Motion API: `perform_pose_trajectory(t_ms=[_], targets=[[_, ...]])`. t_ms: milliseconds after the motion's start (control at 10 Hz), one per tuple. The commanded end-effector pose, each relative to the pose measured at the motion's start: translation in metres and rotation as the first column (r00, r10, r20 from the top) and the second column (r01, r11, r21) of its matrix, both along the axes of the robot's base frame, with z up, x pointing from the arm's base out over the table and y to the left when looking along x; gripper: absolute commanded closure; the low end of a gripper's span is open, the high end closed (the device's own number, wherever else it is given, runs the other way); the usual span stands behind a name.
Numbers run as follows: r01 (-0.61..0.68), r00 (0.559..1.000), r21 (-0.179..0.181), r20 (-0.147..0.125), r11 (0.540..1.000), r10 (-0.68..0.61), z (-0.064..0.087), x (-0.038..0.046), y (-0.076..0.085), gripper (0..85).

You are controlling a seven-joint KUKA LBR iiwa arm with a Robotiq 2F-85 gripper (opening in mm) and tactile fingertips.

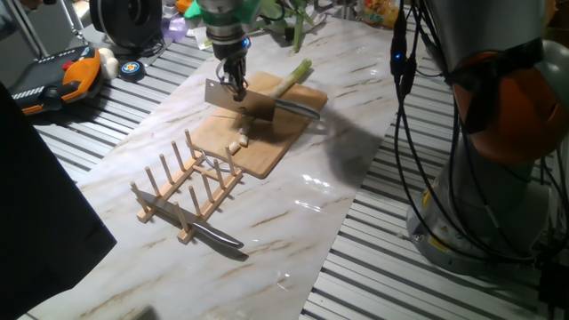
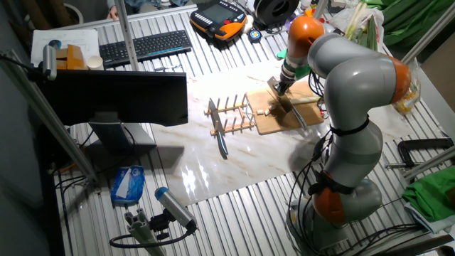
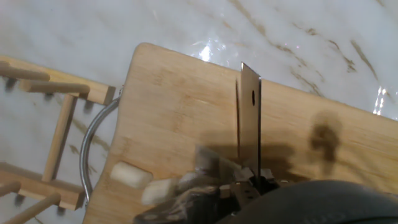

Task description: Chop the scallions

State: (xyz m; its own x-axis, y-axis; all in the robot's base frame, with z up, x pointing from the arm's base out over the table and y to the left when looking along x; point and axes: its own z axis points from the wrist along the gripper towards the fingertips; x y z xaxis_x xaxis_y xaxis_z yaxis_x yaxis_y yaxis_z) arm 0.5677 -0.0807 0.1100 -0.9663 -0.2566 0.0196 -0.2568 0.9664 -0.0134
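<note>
My gripper (image 1: 236,86) is shut on a cleaver (image 1: 233,98), holding it blade down just above the wooden cutting board (image 1: 267,147). The scallions' long stalk (image 1: 293,76) lies on the board's far end, behind the blade, white end toward the cleaver. A few small whitish cut chunks (image 1: 237,140) lie on the board's near side. In the hand view the cleaver (image 3: 249,118) shows edge-on below my gripper (image 3: 245,182), with chunks (image 3: 130,175) to the left at the board's (image 3: 180,106) edge. The stalk is hidden in this view.
A pale wooden peg rack (image 1: 189,184) stands just in front of the board, with a second knife (image 1: 216,236) resting across its near end. A tablet and clutter (image 1: 62,76) sit at the back left. My arm's base (image 1: 498,133) stands to the right.
</note>
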Motion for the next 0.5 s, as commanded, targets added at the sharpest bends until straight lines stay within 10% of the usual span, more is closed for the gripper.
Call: perform_pose_trajectory(t_ms=[0,400], targets=[[0.0,1.0,-0.002,-0.006,1.0,0.0,-0.0017,0.0011,-0.0001,84.3],[0.014,0.995,-0.022,-0.098,1.0,-0.016,-0.0031,0.0029,-0.0012,84.3]])
